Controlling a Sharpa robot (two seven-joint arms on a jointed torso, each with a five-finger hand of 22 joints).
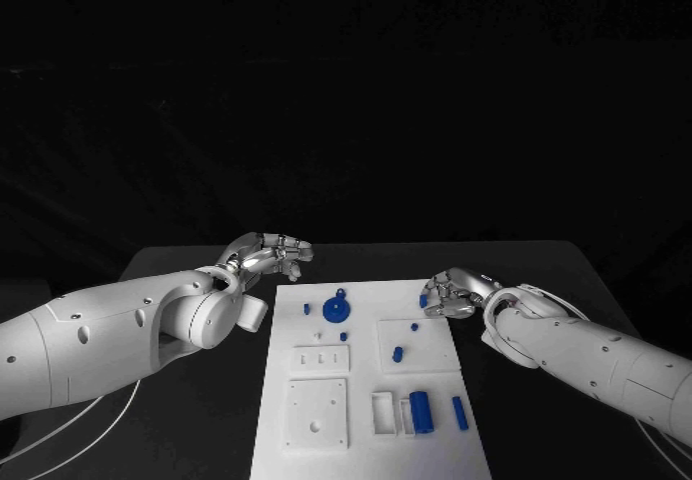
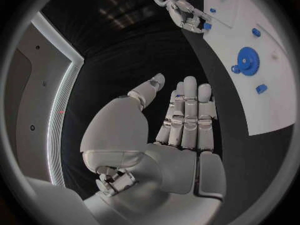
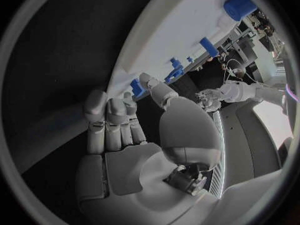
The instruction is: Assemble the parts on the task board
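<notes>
The task board (image 1: 368,400) lies between both hands. The left hand (image 1: 267,257), fingers straight and empty in its wrist view, hovers beyond the board's far corner. The right hand (image 1: 454,295) is part open at a small blue part (image 2: 206,26) at the board's opposite edge.

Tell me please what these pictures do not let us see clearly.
- Right hand, head view: whether it holds the small blue part at the task board edge; its fingers cover the contact.
- Blue gear, head view: too small to tell if seated.
- Left hand, head view: palm hidden by its own fingers.
</notes>
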